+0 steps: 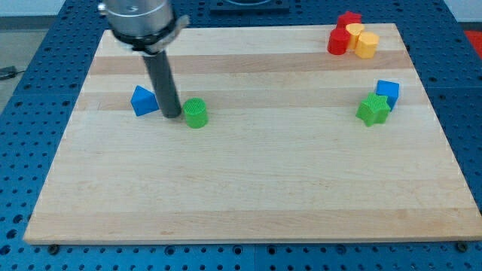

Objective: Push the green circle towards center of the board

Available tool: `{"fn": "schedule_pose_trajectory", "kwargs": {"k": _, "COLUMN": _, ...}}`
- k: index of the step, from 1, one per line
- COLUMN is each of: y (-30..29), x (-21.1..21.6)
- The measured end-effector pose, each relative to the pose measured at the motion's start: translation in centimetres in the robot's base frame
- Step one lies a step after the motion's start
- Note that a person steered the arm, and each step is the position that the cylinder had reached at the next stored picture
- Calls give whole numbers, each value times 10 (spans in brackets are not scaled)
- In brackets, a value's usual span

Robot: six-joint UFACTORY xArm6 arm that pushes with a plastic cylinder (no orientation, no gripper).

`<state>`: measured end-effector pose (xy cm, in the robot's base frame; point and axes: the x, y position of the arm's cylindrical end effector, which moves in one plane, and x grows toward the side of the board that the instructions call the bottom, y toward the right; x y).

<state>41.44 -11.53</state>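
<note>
Green circle [196,113] sits just right of my tip [172,116], blue triangle [143,101] left; no fingers, no writing

Bright, even overhead light, soft short shadows beside blocks, sharp focus throughout.

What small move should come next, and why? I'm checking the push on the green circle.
Probably a short push toward the view's right and slightly down: my tip sits just left of the green circular block, between it and the blue triangular block, and the wooden board centre lies right of the circle.
</note>
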Motion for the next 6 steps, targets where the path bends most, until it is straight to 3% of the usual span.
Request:
{"fn": "schedule_pose_trajectory", "kwargs": {"k": 3, "y": 39, "x": 39}}
{"fn": "schedule_pose_trajectory", "kwargs": {"k": 6, "y": 93, "x": 21}}
